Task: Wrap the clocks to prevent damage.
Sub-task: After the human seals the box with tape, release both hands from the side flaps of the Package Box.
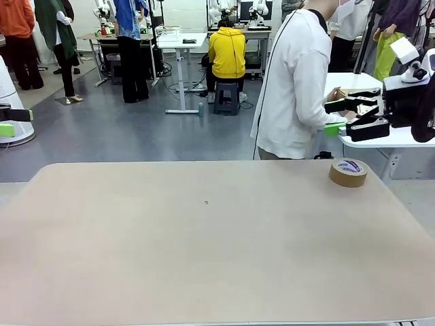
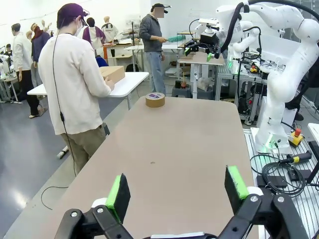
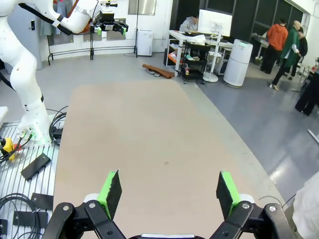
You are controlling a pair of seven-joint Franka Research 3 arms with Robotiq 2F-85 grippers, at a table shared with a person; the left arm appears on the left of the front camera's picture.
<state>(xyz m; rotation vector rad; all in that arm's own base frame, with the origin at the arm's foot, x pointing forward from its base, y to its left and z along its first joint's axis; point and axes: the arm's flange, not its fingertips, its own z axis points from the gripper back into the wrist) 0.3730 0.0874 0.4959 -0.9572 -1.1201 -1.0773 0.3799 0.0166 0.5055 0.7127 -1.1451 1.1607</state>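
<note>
While both pincers, left [image 2: 177, 191] and right [image 3: 169, 191], gape wide, empty, tape roll [image 1: 349, 172] sits at table [image 1: 204, 244] far corner

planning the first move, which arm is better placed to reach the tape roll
Right, probably. The tape roll lies near the table's far right corner, and the right gripper hangs just beyond that corner, jaws open. The left gripper sits off the far left edge, a full table width away.

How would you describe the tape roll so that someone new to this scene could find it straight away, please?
Start from the big tan table between the two arms. Look to its far corner on the robot's right, just by the person in the white top. There the tape roll lies flat: a brown ring with a white and purple label on top, the one thing on the tabletop.
</note>
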